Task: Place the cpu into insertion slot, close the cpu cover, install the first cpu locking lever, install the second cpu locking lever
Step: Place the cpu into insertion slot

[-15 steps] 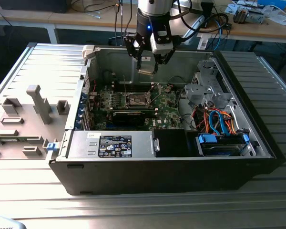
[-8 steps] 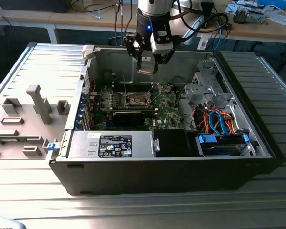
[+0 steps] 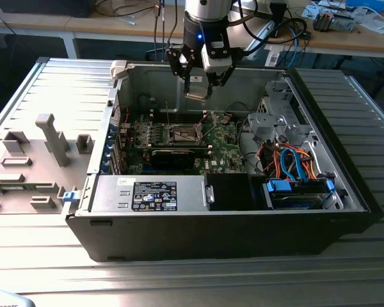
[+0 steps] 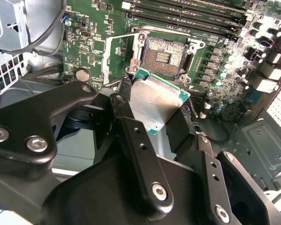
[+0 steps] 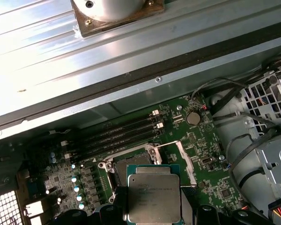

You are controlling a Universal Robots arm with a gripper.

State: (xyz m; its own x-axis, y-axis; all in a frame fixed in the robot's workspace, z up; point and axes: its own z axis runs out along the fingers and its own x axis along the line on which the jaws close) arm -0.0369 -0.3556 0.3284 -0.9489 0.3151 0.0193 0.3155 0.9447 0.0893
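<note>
The gripper (image 3: 197, 88) is pointed straight down from the vertical arm into the open computer case (image 3: 243, 236) and is closed on two opposite edges of the cpu (image 3: 196, 96). The cpu (image 4: 152, 101) is held flat in the air, metal top facing the wrist, its edges turned somewhat from those of the insertion slot (image 4: 165, 56), which is seen uncovered just beyond it in both wrist views. The green motherboard (image 3: 224, 150) lies below, and the case is set on the ribbed bench (image 3: 51, 268).
</note>
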